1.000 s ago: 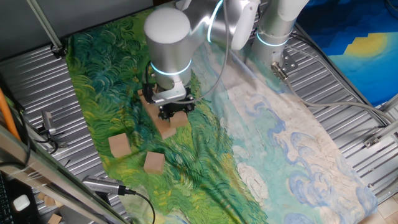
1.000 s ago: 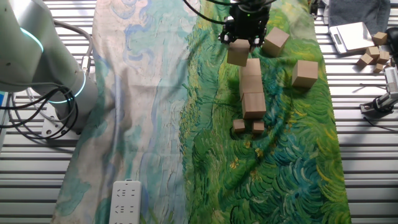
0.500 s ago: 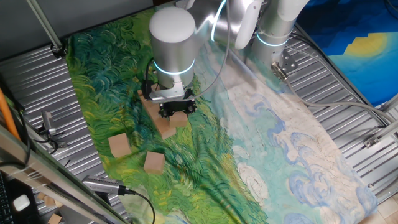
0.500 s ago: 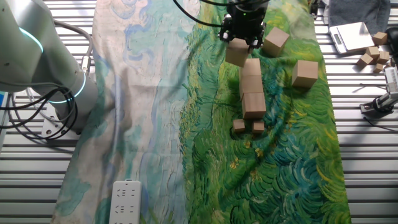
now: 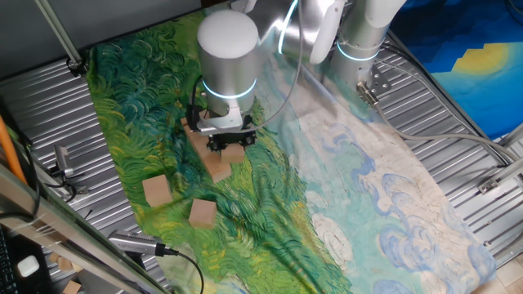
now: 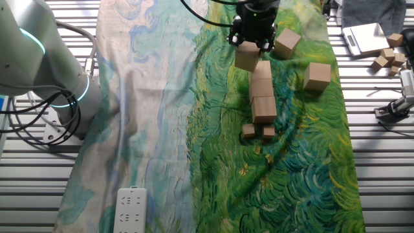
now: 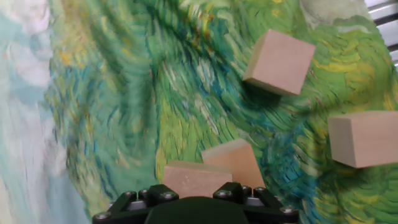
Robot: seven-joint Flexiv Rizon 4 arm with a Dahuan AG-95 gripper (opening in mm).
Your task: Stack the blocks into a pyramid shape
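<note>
My gripper (image 6: 252, 37) is shut on a light-tan wooden block (image 6: 246, 55) and holds it above the green cloth, just beside the far end of a row of three blocks (image 6: 262, 88). In the hand view the held block (image 7: 196, 178) sits between the fingers, with the row's end block (image 7: 235, 160) right behind it. Two loose blocks lie apart on the cloth, one nearer the gripper (image 6: 286, 43) and one further off (image 6: 317, 76); both also show in the hand view (image 7: 280, 53) (image 7: 364, 138). In one fixed view the gripper (image 5: 227, 144) hides part of the row (image 5: 217, 168).
Two much smaller cubes (image 6: 258, 132) lie at the near end of the row. Several small cubes (image 6: 387, 53) and a white tray (image 6: 362, 37) sit on the ribbed metal beside the cloth. A white power strip (image 6: 131, 210) lies at the cloth's corner. The arm's base (image 6: 39, 58) stands at the left.
The gripper with its block has shifted very slightly across the cloth beside the row's end. The other blocks have not moved.
</note>
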